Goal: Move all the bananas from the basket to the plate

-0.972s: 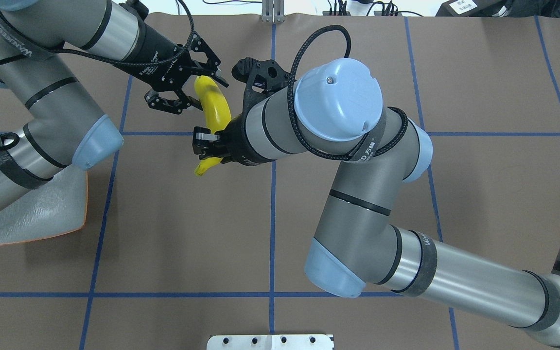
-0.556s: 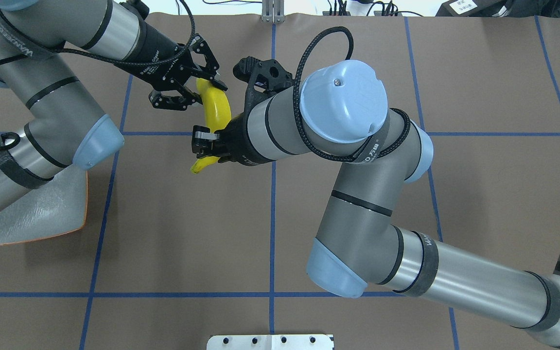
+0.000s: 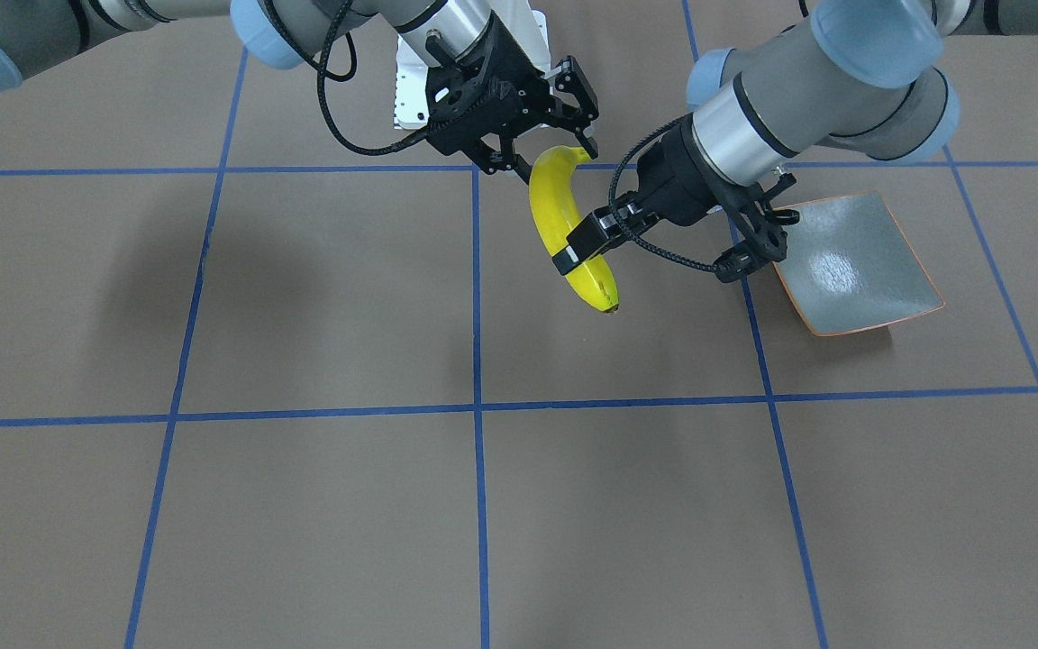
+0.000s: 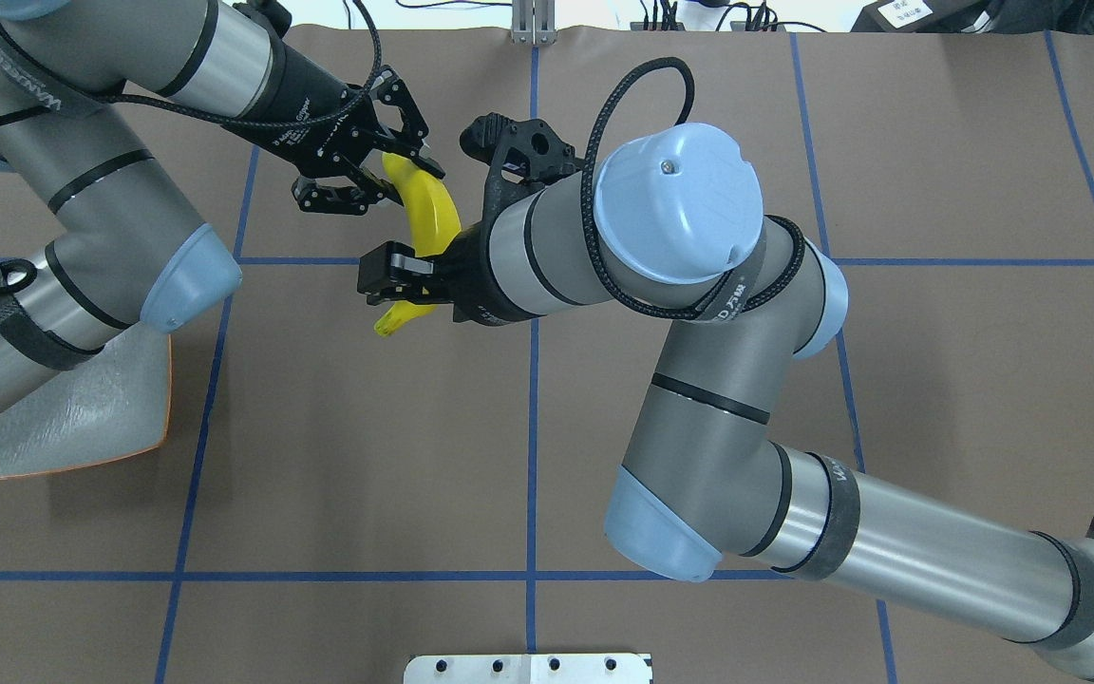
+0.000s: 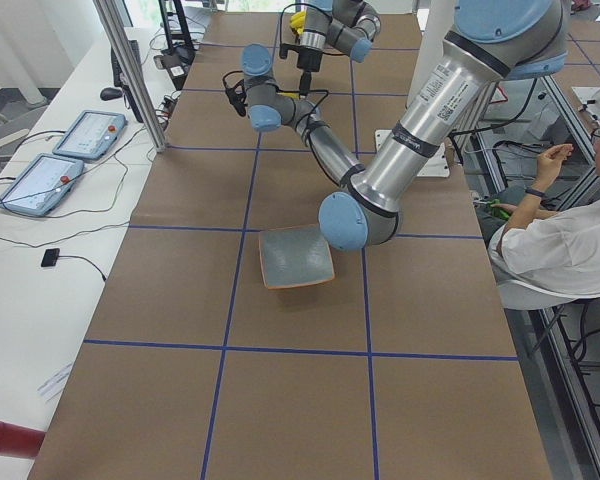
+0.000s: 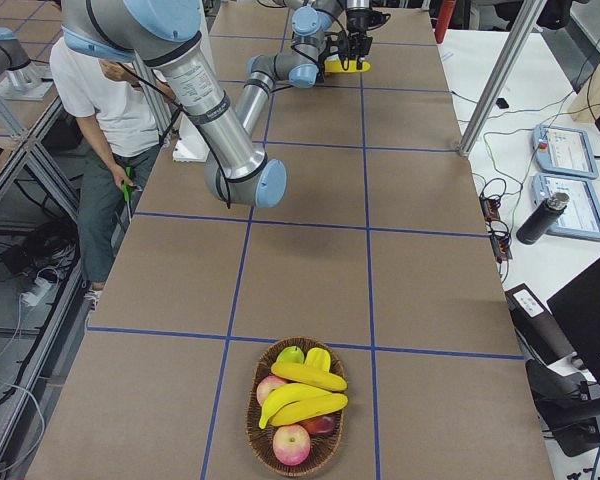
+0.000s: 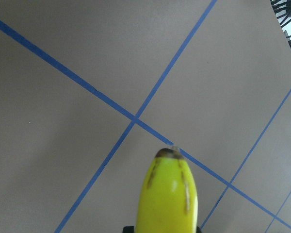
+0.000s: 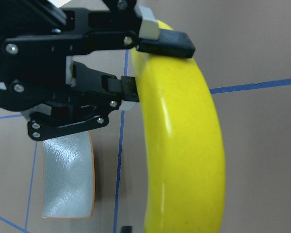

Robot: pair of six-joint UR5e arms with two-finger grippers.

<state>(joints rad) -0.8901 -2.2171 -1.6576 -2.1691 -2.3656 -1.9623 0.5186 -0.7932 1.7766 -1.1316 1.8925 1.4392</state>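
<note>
One yellow banana (image 3: pixel 564 225) hangs in the air over the table, and both grippers are at it. My left gripper (image 4: pixel 400 180) is shut on the banana's far end; the right wrist view shows its pads on either side of the banana (image 8: pixel 184 145). My right gripper (image 3: pixel 544 155) is open, its fingers standing a little off both sides of the near end. The grey-green plate (image 3: pixel 852 261) with an orange rim lies empty beside the left arm. More bananas (image 6: pixel 302 378) lie in the wicker basket (image 6: pixel 252 420) at the table's far right end.
Apples share the basket with the bananas. A white mounting plate (image 4: pixel 528 668) sits at the table's near edge. A seated person (image 5: pixel 570 240) is beside the table. Tablets (image 6: pixel 570 150) and a bottle (image 6: pixel 536 222) rest on the side bench.
My left gripper, wide open around the banana's far end a second ago, has shut on it. After that the right gripper's visible finger moved off the banana. The banana barely shifted.
</note>
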